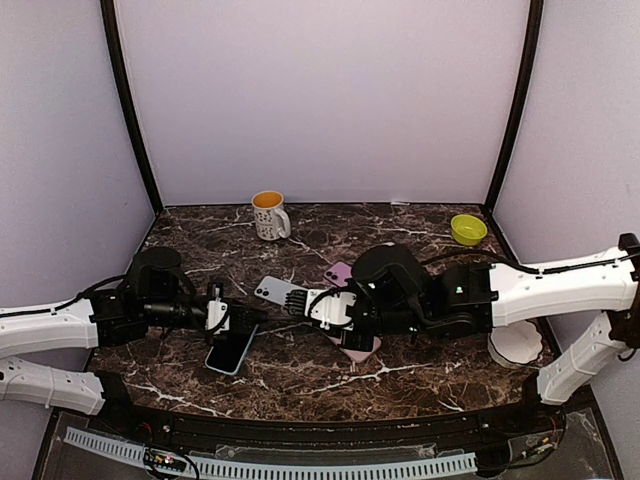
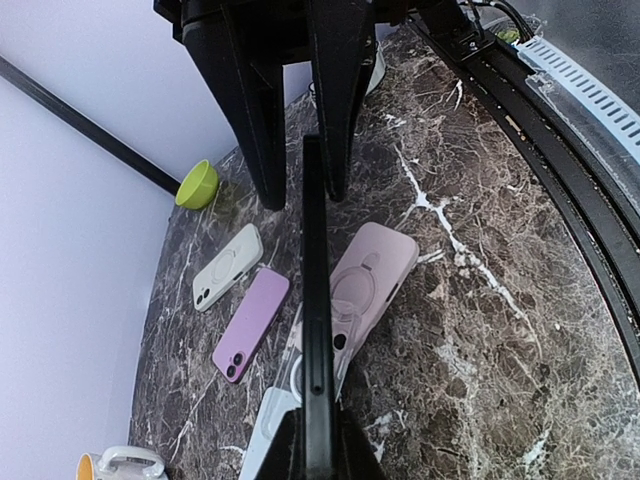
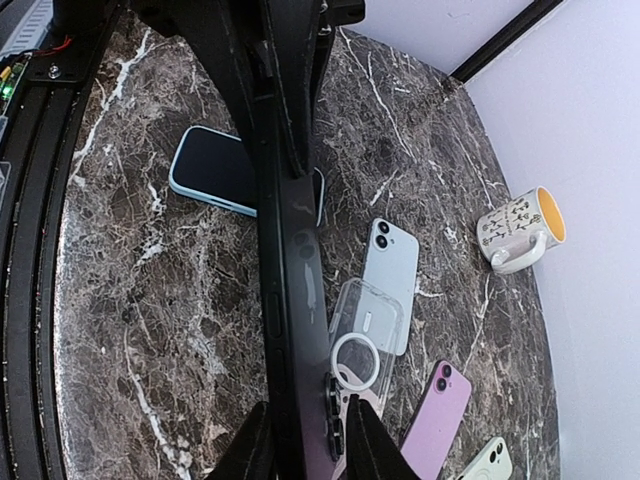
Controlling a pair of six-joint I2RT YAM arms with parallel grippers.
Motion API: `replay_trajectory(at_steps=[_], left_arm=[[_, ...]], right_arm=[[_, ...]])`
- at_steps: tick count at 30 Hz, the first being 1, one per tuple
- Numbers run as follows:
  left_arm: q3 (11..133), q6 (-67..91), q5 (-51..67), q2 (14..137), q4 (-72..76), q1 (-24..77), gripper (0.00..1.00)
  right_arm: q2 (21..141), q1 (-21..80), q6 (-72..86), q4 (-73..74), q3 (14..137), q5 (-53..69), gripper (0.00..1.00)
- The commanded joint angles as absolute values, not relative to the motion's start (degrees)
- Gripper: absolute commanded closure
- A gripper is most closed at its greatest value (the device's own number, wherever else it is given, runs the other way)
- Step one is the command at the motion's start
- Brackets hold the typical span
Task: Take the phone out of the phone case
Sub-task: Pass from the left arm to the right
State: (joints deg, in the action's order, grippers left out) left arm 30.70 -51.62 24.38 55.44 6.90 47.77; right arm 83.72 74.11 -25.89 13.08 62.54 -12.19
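Left gripper (image 2: 318, 455), nearest the lens, clamps one end of the dark phone (image 2: 315, 300), held edge-up over the marble table (image 2: 480, 300), left of centre; my right gripper (image 2: 305, 200) sits narrow around its other end, though I cannot tell whether it grips.

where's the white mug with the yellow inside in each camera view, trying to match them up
Top external: the mug stands near the table's far edge, left of centre.
Left wrist: the mug is in the bottom left corner, cut off by the frame.
Right wrist: the mug is near the right edge, about mid-height.
Shared landmark: the purple phone, camera side up.
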Motion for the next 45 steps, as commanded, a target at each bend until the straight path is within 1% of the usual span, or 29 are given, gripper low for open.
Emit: replay_trajectory(at_steps=[1, 4, 16, 19, 23, 25, 27, 28, 29, 30, 31, 32, 33, 34, 35, 39, 41, 45], left_arm=[[32.2, -50.9, 25.2, 54.3, 11.0, 47.8, 1.0], [32.2, -50.8, 24.2, 54.4, 11.3, 47.8, 1.0], [32.1, -49.9, 23.6, 54.4, 12.1, 47.8, 1.0], [32.1, -49.9, 23.7, 54.4, 12.1, 47.8, 1.0], [32.0, -50.0, 23.6, 54.4, 12.1, 47.8, 1.0], [31.8, -50.2, 23.7, 54.4, 12.1, 47.8, 1.0], [31.8, -50.3, 23.7, 54.4, 12.1, 47.8, 0.95], [31.8, -50.4, 23.6, 54.4, 12.1, 47.7, 0.86], [31.8, -50.5, 23.6, 54.4, 12.1, 47.7, 0.74], [31.8, -50.5, 23.5, 54.4, 12.0, 47.8, 0.68], [31.8, -50.5, 23.5, 54.4, 12.0, 47.8, 0.57], [31.8, -50.6, 23.6, 54.4, 12.0, 47.8, 0.53], [31.9, -50.6, 23.7, 54.4, 12.0, 47.8, 0.45], [31.9, -50.7, 23.7, 54.4, 12.0, 47.7, 0.42], [31.9, -50.8, 23.7, 54.4, 12.0, 47.8, 0.37], [31.8, -50.8, 22.8, 54.4, 12.5, 47.8, 0.26], [31.8, -50.7, 22.2, 54.4, 12.8, 47.8, 0.24], [32.1, -50.4, 21.0, 54.6, 12.9, 47.7, 0.23]], right_arm=[[84.3, 75.3, -26.3, 9.8, 62.0, -15.8, 0.77], [84.5, 75.3, -26.2, 9.4, 61.5, -16.4, 0.8], [84.7, 75.6, -27.0, 8.2, 60.0, -17.4, 0.8], [84.7, 75.6, -27.1, 7.4, 59.6, -17.2, 0.86], [85.0, 75.7, -26.4, 6.7, 59.7, -17.6, 1.0], [85.3, 75.7, -25.2, 6.4, 60.0, -17.8, 1.0], [85.5, 75.7, -23.9, 6.2, 60.1, -18.1, 1.0], [85.5, 75.6, -23.1, 6.1, 60.0, -18.4, 1.0], [85.4, 75.6, -22.3, 6.1, 60.0, -18.5, 1.0], [85.1, 75.7, -21.5, 5.9, 59.8, -18.7, 1.0], [84.8, 75.6, -20.5, 5.6, 59.4, -19.3, 1.0], [84.3, 75.5, -19.6, 5.3, 58.9, -20.1, 1.0], [83.8, 75.4, -18.6, 5.0, 58.4, -20.6, 1.0], [83.3, 75.3, -17.5, 5.0, 57.9, -21.4, 1.0], [82.7, 75.0, -16.2, 5.0, 57.5, -22.0, 1.0], [80.2, 73.5, -10.6, 6.5, 55.1, -24.0, 1.0], [78.8, 72.4, -7.4, 7.4, 53.5, -26.4, 1.0], [76.3, 69.3, -1.2, 10.0, 49.7, -32.2, 1.0]])
